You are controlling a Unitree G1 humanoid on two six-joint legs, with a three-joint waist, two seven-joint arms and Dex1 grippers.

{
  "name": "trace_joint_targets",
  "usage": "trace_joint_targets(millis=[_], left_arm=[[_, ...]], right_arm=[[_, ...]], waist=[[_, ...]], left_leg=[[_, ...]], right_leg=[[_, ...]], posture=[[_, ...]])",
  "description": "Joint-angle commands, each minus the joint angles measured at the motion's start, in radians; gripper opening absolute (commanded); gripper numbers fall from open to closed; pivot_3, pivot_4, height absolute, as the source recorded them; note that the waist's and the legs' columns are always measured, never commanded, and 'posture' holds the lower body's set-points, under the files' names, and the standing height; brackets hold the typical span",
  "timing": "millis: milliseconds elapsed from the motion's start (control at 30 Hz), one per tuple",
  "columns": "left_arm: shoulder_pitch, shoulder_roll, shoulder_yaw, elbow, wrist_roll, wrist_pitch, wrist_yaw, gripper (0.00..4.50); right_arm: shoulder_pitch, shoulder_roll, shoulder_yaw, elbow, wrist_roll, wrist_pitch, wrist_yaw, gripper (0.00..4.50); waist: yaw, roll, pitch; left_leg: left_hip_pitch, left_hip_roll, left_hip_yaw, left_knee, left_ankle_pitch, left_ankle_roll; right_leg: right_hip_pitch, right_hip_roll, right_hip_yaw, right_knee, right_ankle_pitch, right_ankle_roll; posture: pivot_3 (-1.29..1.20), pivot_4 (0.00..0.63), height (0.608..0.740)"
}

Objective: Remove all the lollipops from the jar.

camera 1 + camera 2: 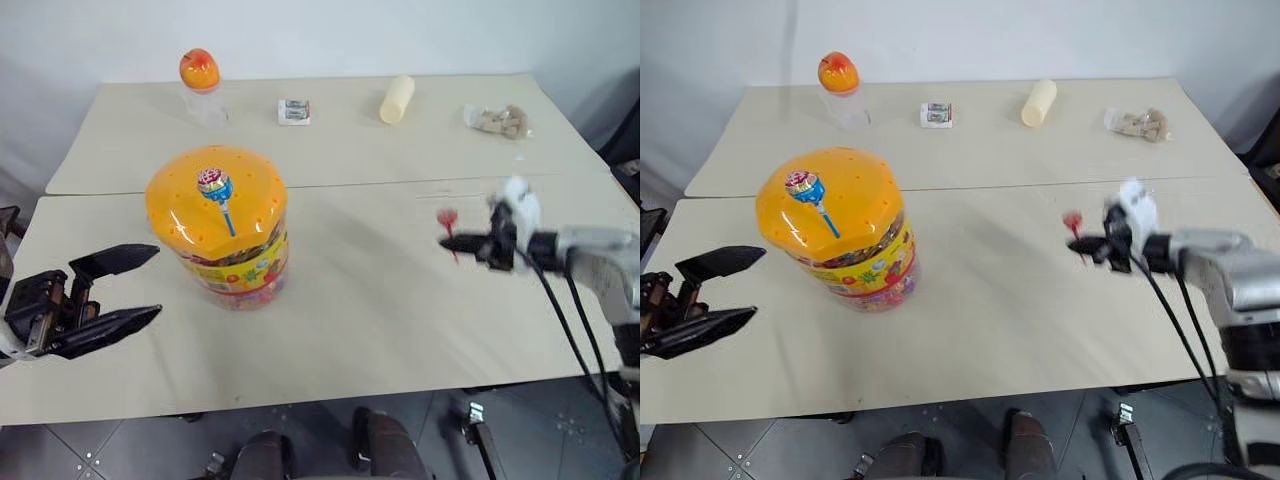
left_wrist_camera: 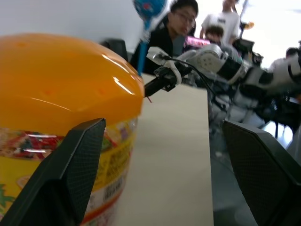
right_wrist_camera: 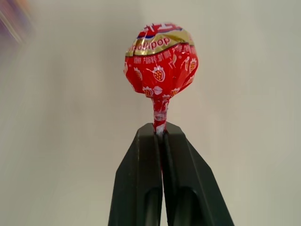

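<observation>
Here the right fingers [image 3: 162,141] pinch the red lollipop's [image 3: 161,59] stick.

- We count two lollipops: a red lollipop [image 3: 161,60] and a blue lollipop [image 1: 215,186] on a blue stick.
- We count one jar [image 1: 222,225] with an orange domed lid.
- We count one red-and-orange fruit on a clear container.
- We count one small packet [image 1: 294,111], one pale cylinder [image 1: 397,99] and one clear bag of brownish pieces [image 1: 500,121].
- We count two tables [image 1: 380,300], set edge to edge.
- We count two grippers: the left gripper [image 1: 135,285] and the right gripper [image 1: 447,240].
</observation>
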Motion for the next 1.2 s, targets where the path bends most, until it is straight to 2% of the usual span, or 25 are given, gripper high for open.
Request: trace_joint_targets(millis=[33, 100, 200, 400, 500, 567, 667, 767, 867, 967, 1200], left_arm=[[-0.005, -0.002, -0.008, 0.003, 0.063, -0.068, -0.037, 4.16], [-0.008, -0.01, -0.009, 0.005, 0.068, -0.076, -0.036, 4.16], [-0.004, -0.033, 0.003, 0.01, 0.067, -0.093, -0.03, 4.16], [0.022, -0.055, 0.031, 0.012, 0.046, -0.082, 0.001, 4.16], [0.038, -0.077, 0.068, 0.018, 0.016, -0.063, 0.041, 4.16], [0.047, -0.099, 0.102, 0.02, -0.024, -0.044, 0.074, 4.16], [0.07, -0.141, 0.157, 0.031, -0.07, -0.027, 0.133, 4.16], [0.138, -0.16, 0.175, 0.054, -0.041, -0.032, 0.104, 4.16], [0.154, -0.162, 0.179, 0.049, -0.07, -0.015, 0.117, 4.16], [0.11, -0.177, 0.162, 0.045, -0.101, -0.016, 0.144, 4.16], [0.03, -0.226, 0.117, 0.013, -0.135, -0.02, 0.179, 4.16]], right_arm=[[0.034, -0.03, 0.039, 0.073, -0.135, -0.103, -0.024, 0.01], [0.047, -0.036, 0.033, 0.093, -0.14, -0.125, 0.012, 0.01], [0.069, -0.041, 0.011, 0.107, -0.131, -0.17, 0.076, 0.68], [0.047, -0.003, -0.099, 0.117, -0.06, -0.329, 0.191, 2.64], [-0.001, 0.075, -0.184, 0.086, 0.031, -0.554, 0.321, 3.63], [-0.041, 0.134, -0.217, 0.017, 0.128, -0.548, 0.37, 4.3], [-0.119, 0.226, -0.201, -0.153, 0.286, -0.429, 0.371, 4.3], [-0.187, 0.29, -0.156, -0.265, 0.363, -0.352, 0.364, 4.3], [-0.281, 0.373, -0.088, -0.291, 0.355, -0.352, 0.363, 4.3], [-0.381, 0.506, -0.009, -0.29, 0.347, -0.355, 0.344, 4.3], [-0.495, 0.687, 0.124, -0.212, 0.204, -0.382, 0.247, 4.3]], waist=[[-0.003, 0.001, -0.001], [-0.001, 0.001, -0.001], [0.004, 0.0, -0.001], [0.003, 0.0, -0.001], [-0.004, 0.002, 0.0], [-0.007, 0.002, 0.0], [-0.004, 0.002, 0.0], [0.0, 0.002, 0.0], [0.005, 0.002, 0.0], [0.005, 0.001, 0.0], [-0.004, 0.001, -0.001]], left_leg=[[0.0, 0.0, 0.001, 0.001, 0.0, 0.0], [0.002, 0.0, 0.003, 0.001, 0.0, 0.0], [0.001, 0.0, 0.002, 0.001, 0.0, 0.0], [0.0, 0.001, 0.0, 0.001, 0.0, 0.0], [0.0, 0.001, 0.001, 0.001, 0.0, 0.0], [0.001, 0.001, 0.001, 0.001, 0.0, 0.0], [0.001, 0.003, 0.0, 0.001, 0.0, 0.0], [0.001, 0.004, -0.002, 0.001, -0.001, -0.001], [0.0, 0.004, -0.002, 0.002, -0.001, -0.001], [0.0, 0.004, -0.003, 0.004, -0.001, -0.001], [0.0, 0.003, -0.004, 0.003, -0.001, -0.002]], right_leg=[[0.0, 0.0, 0.001, 0.0, 0.0, 0.0], [0.001, 0.0, 0.002, -0.001, 0.0, 0.0], [0.002, 0.0, 0.002, -0.001, 0.0, 0.0], [0.001, 0.0, -0.001, -0.002, 0.0, 0.0], [0.001, 0.0, 0.0, -0.002, 0.0, 0.0], [0.001, 0.0, 0.001, -0.002, 0.0, 0.0], [0.001, 0.001, 0.0, 0.0, 0.0, 0.0], [0.0, 0.001, -0.002, 0.003, 0.0, 0.0], [0.0, 0.001, -0.003, 0.003, 0.0, 0.0], [0.001, 0.001, -0.003, 0.004, 0.0, 0.0], [-0.001, 0.001, -0.003, 0.008, 0.0, -0.001]], posture=[[0.0, 0.15, 0.74], [0.0, 0.15, 0.74], [0.0, 0.15, 0.74], [0.0, 0.15, 0.74], [0.0, 0.15, 0.74], [0.0, 0.15, 0.74], [0.0, 0.15, 0.74], [0.0, 0.15, 0.74], [0.0, 0.15, 0.74], [0.0, 0.15, 0.74], [0.0, 0.15, 0.74]])
